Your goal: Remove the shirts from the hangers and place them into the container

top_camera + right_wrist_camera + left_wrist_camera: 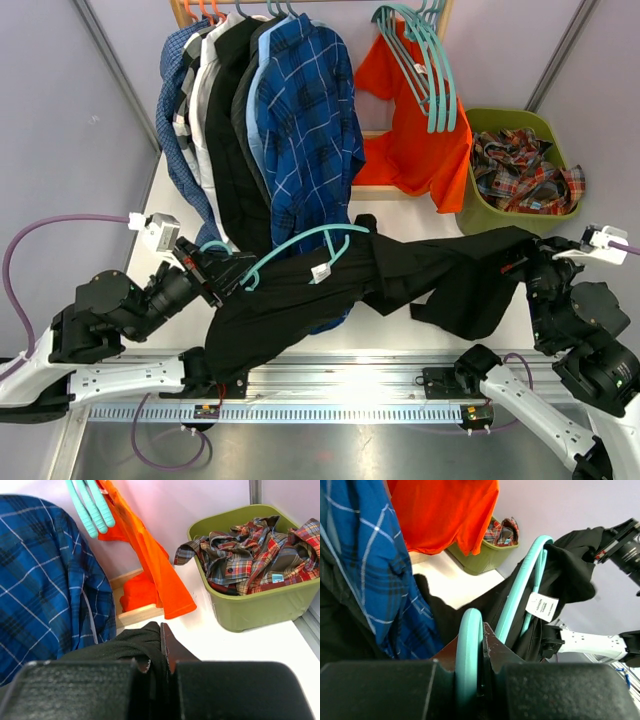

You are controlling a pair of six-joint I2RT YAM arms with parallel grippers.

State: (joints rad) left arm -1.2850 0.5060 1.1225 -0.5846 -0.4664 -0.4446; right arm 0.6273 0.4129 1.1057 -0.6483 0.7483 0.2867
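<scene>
At the near left, the left gripper is seen clamped tight on a curved end of the teal hanger; whether that end is the hook cannot be told, since the fingers cover it. From this grip the hanger is carried rightwards in a shallow arch above the black shirt, its long axis running left to right and slightly far, and a white tag is hung from it. Its right end is clear of the cloth and can be made out. The black shirt is stretched across the table between the two arms, its long axis left to right, with its left part drooped over the near edge. At the near right, the right gripper is pinched shut on a fold of the shirt's right end. The collar and sleeves are lost in the dark folds. Farther back on the right, the container is stood just beyond the right gripper, and a red plaid shirt is heaped in it. Beside it to the left an orange shirt is hung, with a bunch of empty teal hangers above. At the far left a row of shirts on hangers is cut off by the top edge, a dark blue checked shirt being the rightmost.
</scene>
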